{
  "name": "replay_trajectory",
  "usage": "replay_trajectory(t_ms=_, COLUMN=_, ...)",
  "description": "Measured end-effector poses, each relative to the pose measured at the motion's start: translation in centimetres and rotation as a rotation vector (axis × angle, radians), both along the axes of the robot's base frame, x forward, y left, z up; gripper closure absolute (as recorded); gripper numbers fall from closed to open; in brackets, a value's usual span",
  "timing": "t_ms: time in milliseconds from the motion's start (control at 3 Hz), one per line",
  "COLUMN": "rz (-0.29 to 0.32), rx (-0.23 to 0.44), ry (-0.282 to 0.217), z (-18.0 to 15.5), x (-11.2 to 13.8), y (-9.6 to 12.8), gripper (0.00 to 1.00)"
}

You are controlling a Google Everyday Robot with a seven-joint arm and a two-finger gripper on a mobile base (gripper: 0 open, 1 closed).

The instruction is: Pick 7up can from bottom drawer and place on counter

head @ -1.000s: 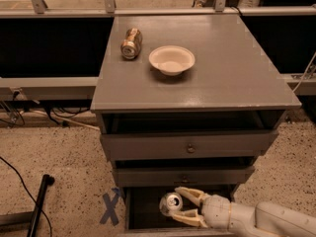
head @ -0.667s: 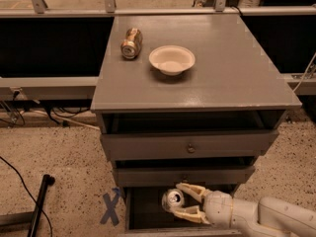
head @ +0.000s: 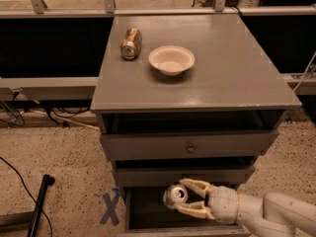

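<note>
The 7up can (head: 175, 195), small and silver with a pull-tab top facing the camera, sits between the fingers of my gripper (head: 183, 197) above the dark inside of the open bottom drawer (head: 148, 214). One cream finger (head: 195, 184) lies over the can and the other runs under it, both touching it. My white arm comes in from the lower right. The counter (head: 232, 68) is the wide grey top of the cabinet, well above the gripper.
A gold-brown can (head: 131, 43) lies on its side at the counter's back left, beside a white bowl (head: 171, 59). Two shallower drawers (head: 190, 145) stand slightly open above the gripper. A blue X (head: 111, 208) marks the floor at left, near a black pole (head: 40, 201).
The gripper with the can has shifted slightly up and to the right, nearer the lip of the middle drawer. Nothing on the counter has moved.
</note>
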State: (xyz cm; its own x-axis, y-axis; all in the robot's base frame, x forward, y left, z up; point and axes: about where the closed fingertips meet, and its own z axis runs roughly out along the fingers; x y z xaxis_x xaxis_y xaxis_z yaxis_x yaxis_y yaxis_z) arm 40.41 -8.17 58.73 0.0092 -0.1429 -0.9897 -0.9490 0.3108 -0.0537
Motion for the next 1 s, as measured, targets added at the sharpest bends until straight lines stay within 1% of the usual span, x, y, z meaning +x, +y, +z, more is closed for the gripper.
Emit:
replay_trajectory(t_ms=333, rz=0.039, rx=0.061, ry=-0.018, z=5.1, x=0.1, y=-3.2, gripper=1.0)
replay_trajectory(t_ms=667, rz=0.088, rx=0.09, ry=-0.046, z=10.7, x=-1.2, y=-5.7, gripper=1.0)
replay_trajectory(t_ms=1000, rz=0.133, rx=0.042, ry=-0.059, z=15.1, x=-1.5, y=-7.2, gripper=1.0)
